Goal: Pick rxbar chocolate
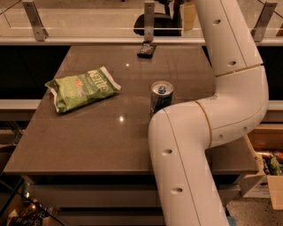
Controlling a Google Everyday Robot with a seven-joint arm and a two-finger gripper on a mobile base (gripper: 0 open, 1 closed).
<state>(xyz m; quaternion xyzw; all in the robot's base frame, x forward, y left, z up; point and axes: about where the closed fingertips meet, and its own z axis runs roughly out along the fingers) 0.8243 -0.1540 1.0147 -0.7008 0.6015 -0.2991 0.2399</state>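
The rxbar chocolate (146,49) is a small dark flat bar lying at the far edge of the brown table (110,141), just in front of a metal rail post. My gripper (176,8) is at the very top of the camera view, above and slightly right of the bar, tan and partly cut off by the frame edge. It hangs from my large white arm (230,88), which rises from the lower middle and bends on the right. Nothing shows in the gripper.
A green chip bag (82,87) lies on the left of the table. A silver-blue drink can (161,95) stands mid-table, right beside my arm's elbow. A glass rail with metal posts (149,20) runs behind the table. Cardboard boxes (265,176) sit on the floor at the right.
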